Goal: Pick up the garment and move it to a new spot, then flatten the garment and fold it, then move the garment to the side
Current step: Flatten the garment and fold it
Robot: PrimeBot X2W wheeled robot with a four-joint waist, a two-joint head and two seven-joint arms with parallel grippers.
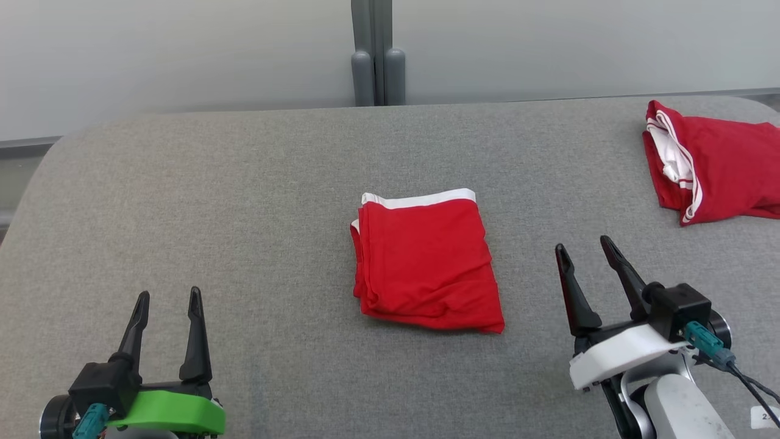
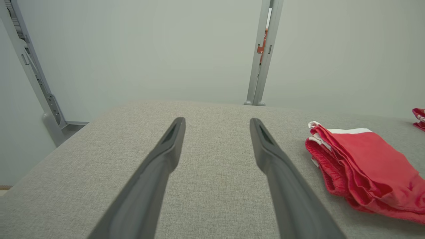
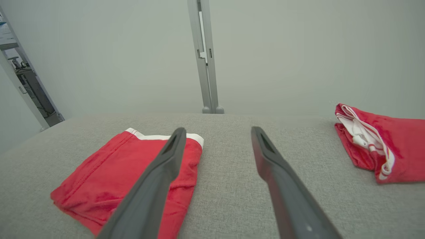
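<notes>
Looking down, we saw the folded garment (image 1: 426,262) at the bench (image 1: 183,183) centre, bare surface round every edge; left tool (image 1: 169,294) at seven o'clock, right tool (image 1: 582,244) at four o'clock, both spread, apart from it.

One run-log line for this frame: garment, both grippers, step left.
folded garment: table centre, free | left gripper: jaws open, empty | right gripper: jaws open, empty | second garment: far right | pending: move aside

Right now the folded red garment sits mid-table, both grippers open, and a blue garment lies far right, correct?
No: the far-right garment is red with white trim, not blue, as the head view shows. The rest holds.
</notes>
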